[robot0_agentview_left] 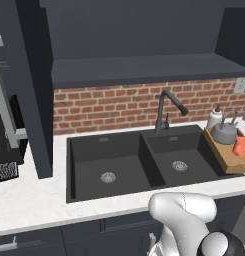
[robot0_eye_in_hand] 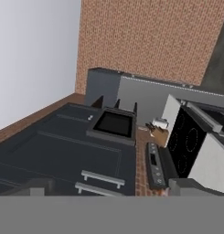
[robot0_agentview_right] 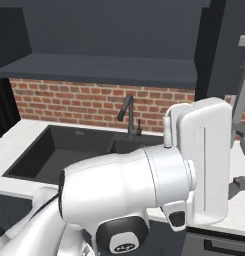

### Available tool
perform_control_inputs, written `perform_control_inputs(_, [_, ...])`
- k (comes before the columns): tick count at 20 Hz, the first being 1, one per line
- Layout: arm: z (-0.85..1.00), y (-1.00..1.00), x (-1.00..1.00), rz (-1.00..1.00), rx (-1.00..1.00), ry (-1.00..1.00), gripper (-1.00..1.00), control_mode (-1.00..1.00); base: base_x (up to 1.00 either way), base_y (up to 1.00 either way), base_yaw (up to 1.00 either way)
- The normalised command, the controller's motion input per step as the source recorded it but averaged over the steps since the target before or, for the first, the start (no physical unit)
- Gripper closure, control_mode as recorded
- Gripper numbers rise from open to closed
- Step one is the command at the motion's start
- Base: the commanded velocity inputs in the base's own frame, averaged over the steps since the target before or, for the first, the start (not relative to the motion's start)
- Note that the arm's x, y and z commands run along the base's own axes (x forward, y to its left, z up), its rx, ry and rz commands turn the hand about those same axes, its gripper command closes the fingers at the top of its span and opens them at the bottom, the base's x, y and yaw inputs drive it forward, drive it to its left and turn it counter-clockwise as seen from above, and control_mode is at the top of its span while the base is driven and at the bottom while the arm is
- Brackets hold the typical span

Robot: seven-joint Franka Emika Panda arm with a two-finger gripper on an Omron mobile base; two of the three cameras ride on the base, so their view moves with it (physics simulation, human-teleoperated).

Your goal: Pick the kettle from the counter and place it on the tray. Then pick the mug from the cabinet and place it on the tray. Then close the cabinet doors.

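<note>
Pincer [robot0_eye_in_hand: 106,187] open, empty; squat grey kettle [robot0_agentview_left: 224,132], small orange mug [robot0_agentview_left: 241,146] on wooden tray [robot0_agentview_left: 225,159].

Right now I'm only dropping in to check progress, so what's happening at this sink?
Kettle and orange mug both sit on the wooden tray, on the white counter right of the dark double sink. A whitish soap bottle stands behind the tray. The white robot arm carries nothing. In the hand view its open gripper looks sideways toward dark cabinet doors with silver bar handles and a stove. Whether those doors are shut is unclear.
</note>
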Motion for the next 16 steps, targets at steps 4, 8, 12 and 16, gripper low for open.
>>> perform_control_inputs(4, [0.11, 0.00, 0.27, 0.00, 0.00, 0.00, -1.00, -1.00, 0.00, 0.00, 0.00])
perform_control_inputs(8, [0.08, -0.01, 0.32, 0.00, 0.00, 0.00, -1.00, -1.00, 0.00, 0.00, 0.00])
perform_control_inputs(12, [0.07, -0.07, 0.28, 0.00, 0.00, 0.00, -1.00, -1.00, 0.00, 0.00, 0.00])
perform_control_inputs(16, [0.06, -0.05, 0.23, 0.02, 0.00, 0.00, -1.00, -1.00, 0.00, 0.00, 0.00])
